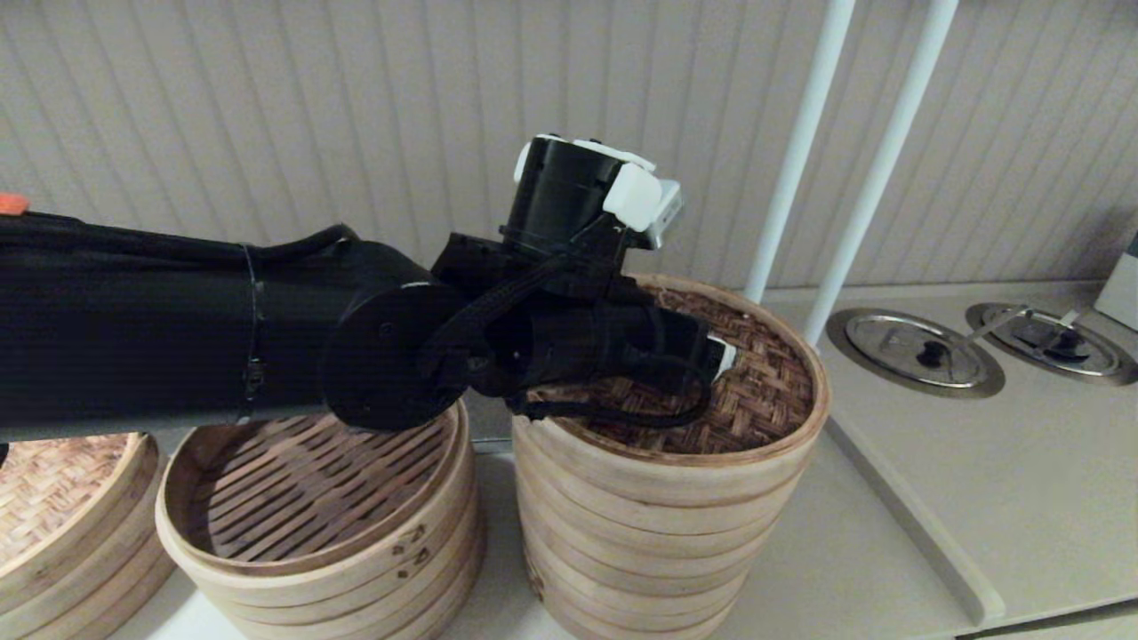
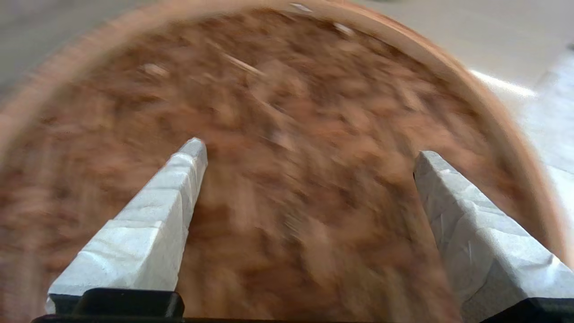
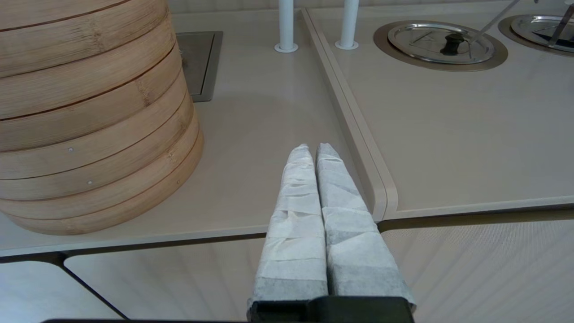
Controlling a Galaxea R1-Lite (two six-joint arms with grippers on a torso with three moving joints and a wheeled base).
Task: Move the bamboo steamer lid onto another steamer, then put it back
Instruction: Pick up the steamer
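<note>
Black, tubular left arm (image 1: 178,329) with a round joint cap, a thin band round the sleeve, looped black cables. White-capped black cylinder behind the fingers. Fingers (image 2: 148,224) wrapped in creased white tape, tapering from black mounts; right gripper (image 3: 312,150) likewise taped.

A dark brown herringbone-woven bamboo lid (image 1: 756,391) with a rough, matt weave and a smooth pale bamboo band rim is seen on a tall stack of pale, smooth-grained bamboo steamer rings (image 1: 649,533). A shorter steamer (image 1: 320,524) is shown with a slatted bamboo floor and dark specks on its side. A paler tan-woven lid (image 1: 53,480) is visible at the left edge. The left gripper (image 2: 309,157) and the right gripper (image 3: 314,152) are wrapped in matt, creased white tape or cloth. Round metal lids (image 1: 916,347) look glossy in a smooth, satin beige counter (image 1: 978,498). White poles (image 1: 800,142) appear smooth.
</note>
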